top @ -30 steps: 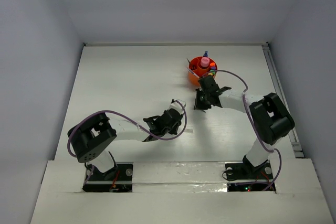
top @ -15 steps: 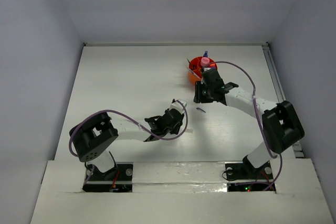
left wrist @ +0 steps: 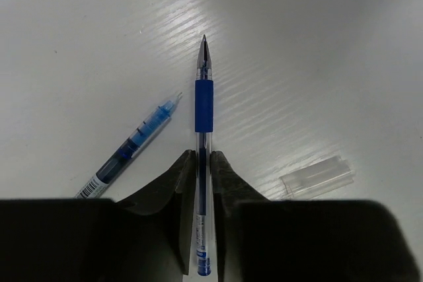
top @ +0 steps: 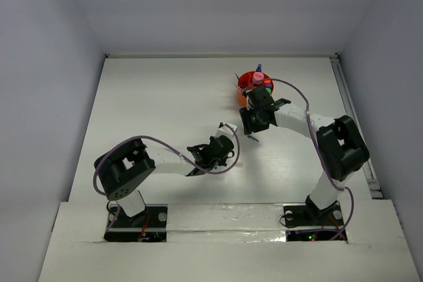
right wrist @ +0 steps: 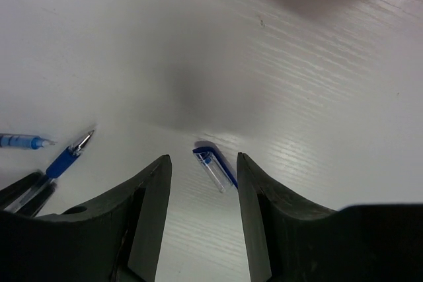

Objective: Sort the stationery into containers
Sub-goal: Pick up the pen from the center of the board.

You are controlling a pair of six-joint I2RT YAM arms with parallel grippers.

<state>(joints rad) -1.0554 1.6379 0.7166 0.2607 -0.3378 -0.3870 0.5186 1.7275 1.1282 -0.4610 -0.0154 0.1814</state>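
Change: right gripper (right wrist: 201, 158) has shifted slightly left and opened; left arm reaches a little farther right.
Left gripper (left wrist: 197, 158): fingers pinched on the clear-barrelled blue gel pen (left wrist: 203, 97), whose tip points straight away from the jaws along the table.
Right gripper: jaws apart, straddling the small blue plastic pen cap (right wrist: 214, 168), which lies flat with its long axis slanting across the gap.
Round orange plastic tub (top: 242, 95): just beyond the right gripper, so the right arm is nearer.
Surface: white ribbed table (top: 165, 97), with pale walls on three sides.
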